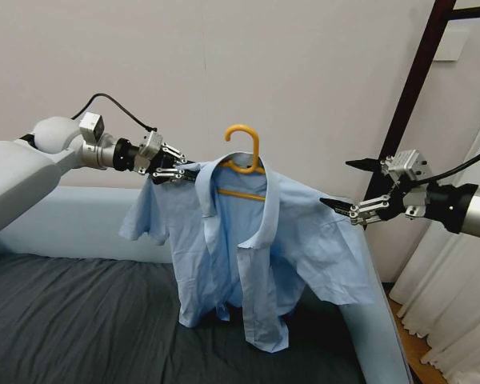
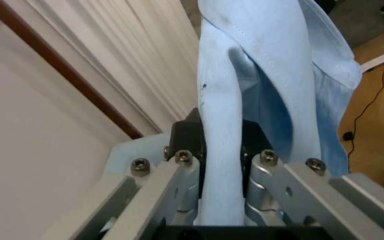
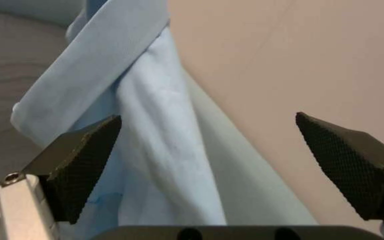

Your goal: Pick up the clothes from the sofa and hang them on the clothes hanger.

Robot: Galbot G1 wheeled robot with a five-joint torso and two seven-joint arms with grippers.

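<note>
In the head view the left gripper is pinched tight on one shoulder of the light blue shirt, its arm reaching in roughly level from the robot's left. The shirt is draped on a yellow hanger and hangs in the air above the sofa, its hem low over the dark seat. The right gripper is spread wide at the shirt's other shoulder, its lower finger at the edge of the cloth, with nothing clamped; that arm comes in level from the right

In the left wrist view the left gripper has a fold of the shirt squeezed between its metal fingers

In the right wrist view the right gripper has its black pads far apart; the shirt lies just beside one pad, ungripped, with the pale wall behind
</note>
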